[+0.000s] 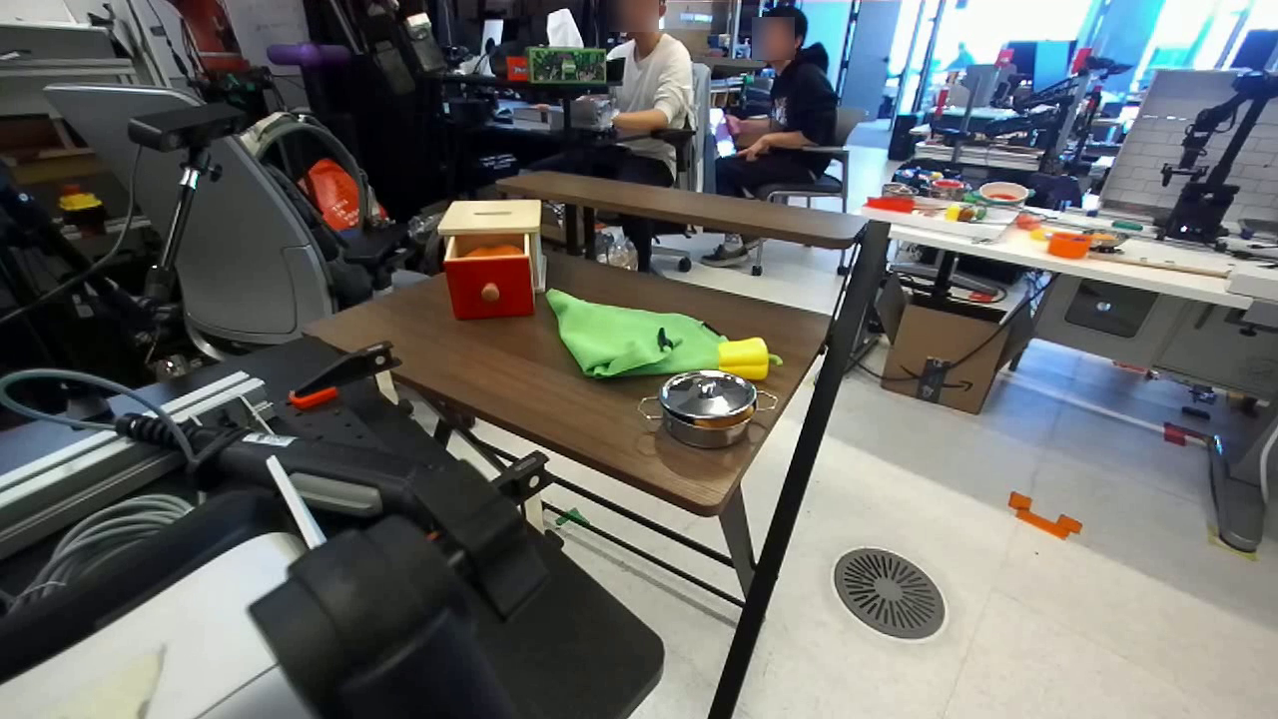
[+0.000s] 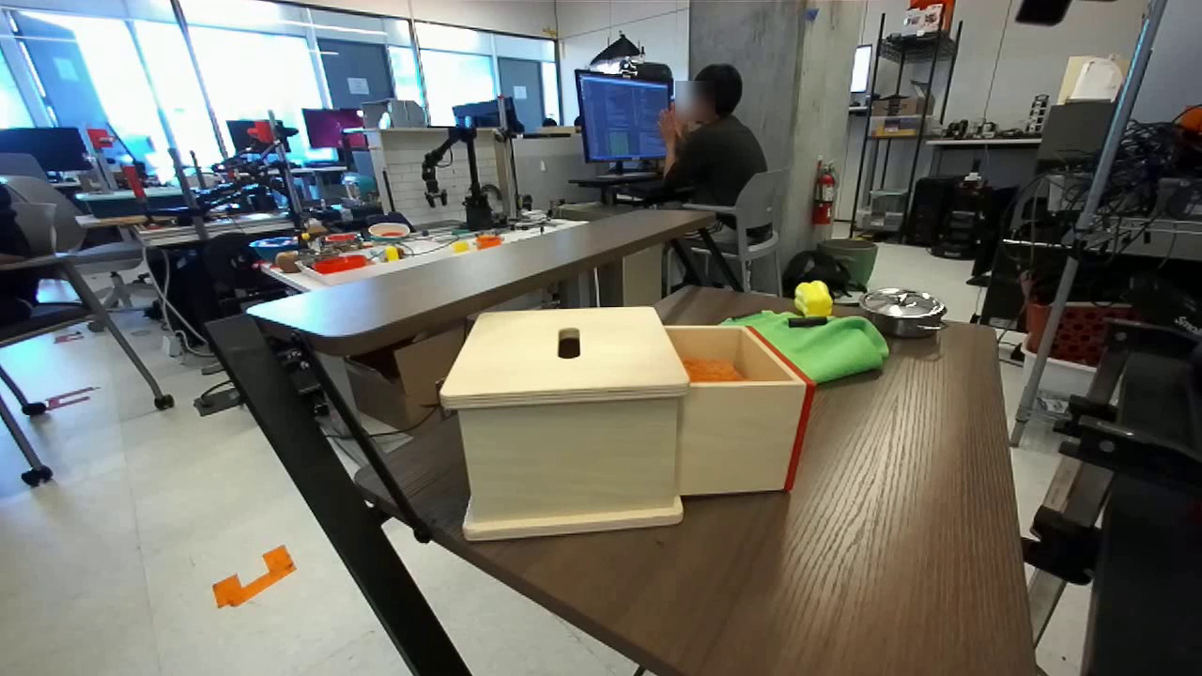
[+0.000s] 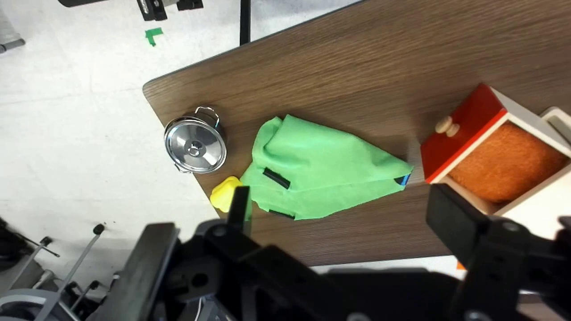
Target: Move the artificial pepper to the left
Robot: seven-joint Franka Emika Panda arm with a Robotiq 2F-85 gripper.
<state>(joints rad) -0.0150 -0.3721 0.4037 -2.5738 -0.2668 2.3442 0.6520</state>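
The artificial pepper is yellow with a green stem. It lies at the edge of the green cloth, near the table's edge, in both exterior views. In the wrist view the pepper shows at lower left, with one finger partly in front of it. My gripper is open and empty, with its two black fingers wide apart. It hangs above the table, and nothing is between the fingers but the view of cloth and wood below. I cannot clearly make out the gripper in the exterior views.
The green cloth lies beside the pepper. A lidded metal pot stands close to the pepper near the table corner. A wooden box with its red-fronted drawer pulled out stands at the other end. A raised shelf runs along one table side.
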